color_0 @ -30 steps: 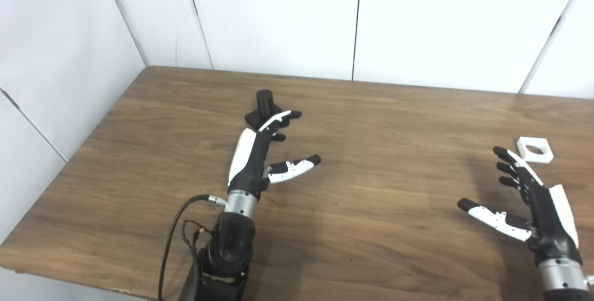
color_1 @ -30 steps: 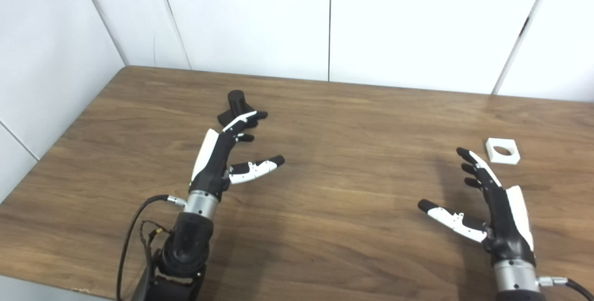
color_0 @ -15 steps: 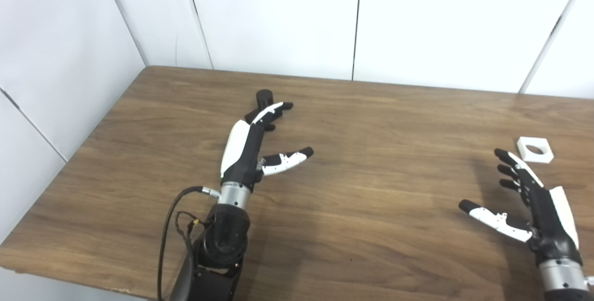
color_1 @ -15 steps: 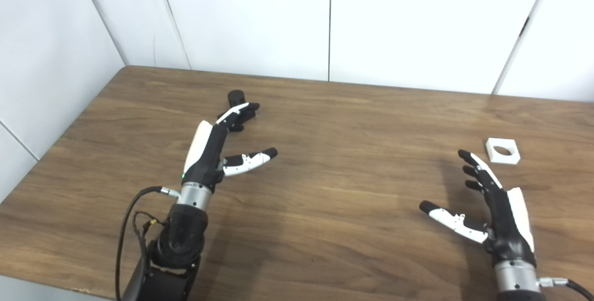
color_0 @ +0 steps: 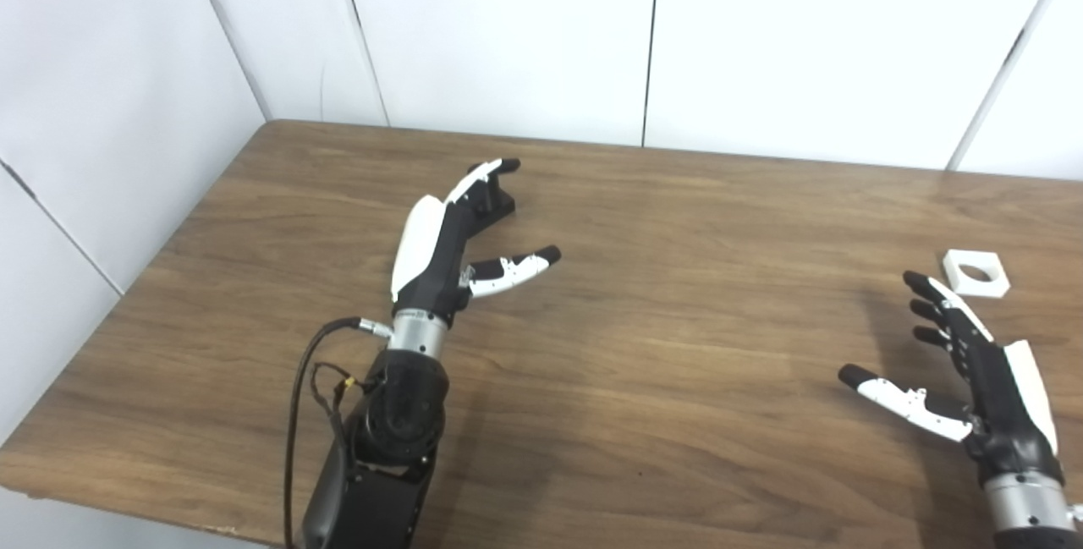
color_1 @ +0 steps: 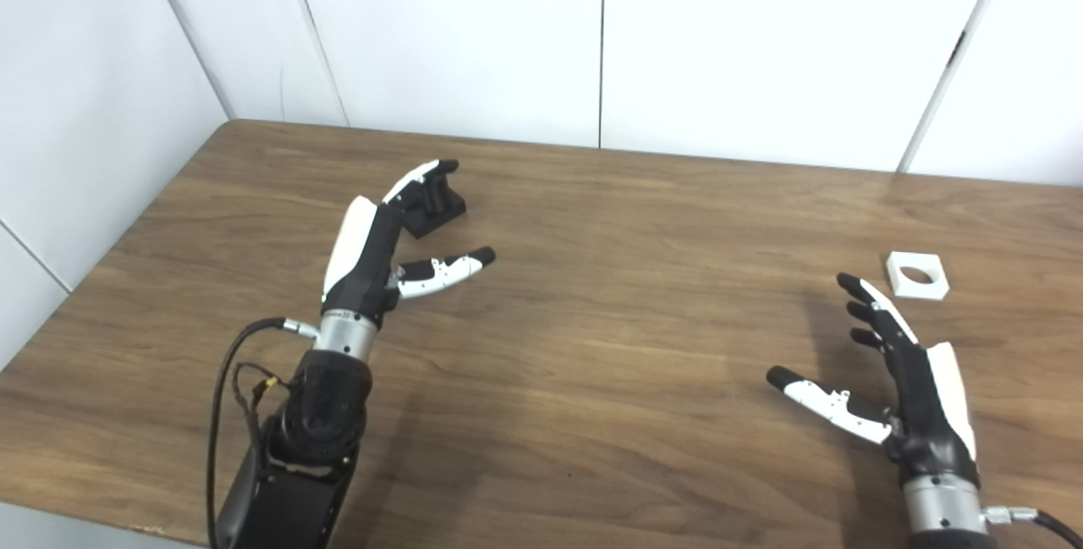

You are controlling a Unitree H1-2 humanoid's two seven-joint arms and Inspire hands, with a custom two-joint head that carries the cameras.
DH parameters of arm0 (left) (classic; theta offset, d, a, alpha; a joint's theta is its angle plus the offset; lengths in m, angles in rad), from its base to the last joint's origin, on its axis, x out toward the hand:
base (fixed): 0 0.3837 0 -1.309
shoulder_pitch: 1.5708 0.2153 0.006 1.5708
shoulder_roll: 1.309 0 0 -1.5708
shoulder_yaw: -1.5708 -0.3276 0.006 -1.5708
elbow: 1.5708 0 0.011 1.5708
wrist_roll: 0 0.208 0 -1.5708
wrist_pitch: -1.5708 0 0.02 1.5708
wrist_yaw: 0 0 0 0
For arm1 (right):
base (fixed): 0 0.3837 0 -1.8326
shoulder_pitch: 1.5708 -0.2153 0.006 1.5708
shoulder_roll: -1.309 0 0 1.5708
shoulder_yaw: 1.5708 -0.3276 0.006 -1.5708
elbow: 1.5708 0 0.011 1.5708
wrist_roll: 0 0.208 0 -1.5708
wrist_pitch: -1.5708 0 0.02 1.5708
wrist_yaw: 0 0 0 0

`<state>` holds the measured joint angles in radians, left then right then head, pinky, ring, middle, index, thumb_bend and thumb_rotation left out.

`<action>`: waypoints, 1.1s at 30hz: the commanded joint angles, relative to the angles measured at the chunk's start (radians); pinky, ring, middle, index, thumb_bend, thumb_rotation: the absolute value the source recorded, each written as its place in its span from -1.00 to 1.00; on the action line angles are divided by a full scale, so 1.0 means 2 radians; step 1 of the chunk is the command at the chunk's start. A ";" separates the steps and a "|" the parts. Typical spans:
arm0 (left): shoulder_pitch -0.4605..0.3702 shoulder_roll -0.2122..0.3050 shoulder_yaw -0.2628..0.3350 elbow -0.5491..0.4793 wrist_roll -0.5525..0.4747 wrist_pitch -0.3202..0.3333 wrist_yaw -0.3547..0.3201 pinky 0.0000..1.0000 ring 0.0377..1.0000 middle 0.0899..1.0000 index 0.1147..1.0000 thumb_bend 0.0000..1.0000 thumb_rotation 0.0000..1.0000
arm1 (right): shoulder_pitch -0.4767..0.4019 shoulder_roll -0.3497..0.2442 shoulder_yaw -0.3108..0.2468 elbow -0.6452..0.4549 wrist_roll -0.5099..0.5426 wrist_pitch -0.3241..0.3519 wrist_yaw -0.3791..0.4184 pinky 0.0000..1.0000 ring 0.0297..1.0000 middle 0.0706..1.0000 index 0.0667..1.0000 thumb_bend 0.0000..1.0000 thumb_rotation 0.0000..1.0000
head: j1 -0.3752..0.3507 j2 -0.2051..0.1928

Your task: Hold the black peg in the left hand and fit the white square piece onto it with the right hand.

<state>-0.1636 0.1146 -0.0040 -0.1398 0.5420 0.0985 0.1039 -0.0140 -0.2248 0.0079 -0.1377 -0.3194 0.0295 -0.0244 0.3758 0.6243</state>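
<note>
The black peg (color_0: 497, 199) stands on its square base left of centre on the wooden table (color_0: 694, 346). My left hand (color_0: 453, 236) is open, its fingers stretched over the peg's left side and hiding part of it, thumb spread to the right. I cannot tell whether the fingers touch the peg. The white square piece (color_0: 975, 272) with a round hole lies flat at the right. My right hand (color_0: 964, 371) is open and holds nothing, its fingertips a short way in front of the piece.
White wall panels (color_0: 508, 33) rise behind the table and along its left side. A black cable (color_0: 309, 397) loops beside my left forearm near the table's front edge.
My left hand has reached forward and to the left, from short of the peg to alongside and over it. The right hand has barely moved.
</note>
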 commanded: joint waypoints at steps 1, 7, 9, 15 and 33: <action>-0.021 0.009 0.003 -0.006 0.013 -0.004 0.017 0.73 0.82 0.80 0.64 0.34 -0.59 | -0.013 -0.003 -0.004 -0.014 0.005 -0.015 -0.001 0.62 0.73 0.78 0.71 0.59 -0.38 | 0.001 0.001; -0.026 0.016 0.005 0.000 0.023 -0.004 0.026 0.74 0.81 0.77 0.63 0.33 -0.59 | -0.012 -0.005 -0.004 -0.011 0.004 -0.019 -0.002 0.60 0.73 0.78 0.71 0.58 -0.38 | 0.000 0.001; -0.029 0.019 0.007 0.002 0.023 -0.003 0.027 0.70 0.79 0.77 0.62 0.34 -0.60 | -0.012 -0.006 -0.005 -0.010 0.007 -0.021 -0.001 0.59 0.73 0.78 0.71 0.58 -0.39 | 0.000 0.001; -0.036 0.024 0.012 0.007 0.022 0.007 0.027 0.56 0.78 0.77 0.63 0.35 -0.59 | -0.012 -0.006 -0.006 -0.010 0.009 -0.022 -0.001 0.59 0.73 0.78 0.70 0.57 -0.40 | 0.001 0.002; -0.059 0.052 0.027 0.041 0.012 0.014 0.040 0.59 0.78 0.78 0.61 0.38 -0.53 | -0.006 -0.007 -0.008 -0.015 0.014 -0.020 0.000 0.61 0.71 0.77 0.71 0.55 -0.44 | -0.002 0.001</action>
<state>-0.2309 0.1900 0.0378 -0.0561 0.5635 0.1365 0.1591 -0.0046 -0.2278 -0.0013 -0.1302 -0.2968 0.0220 -0.0236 0.3712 0.6259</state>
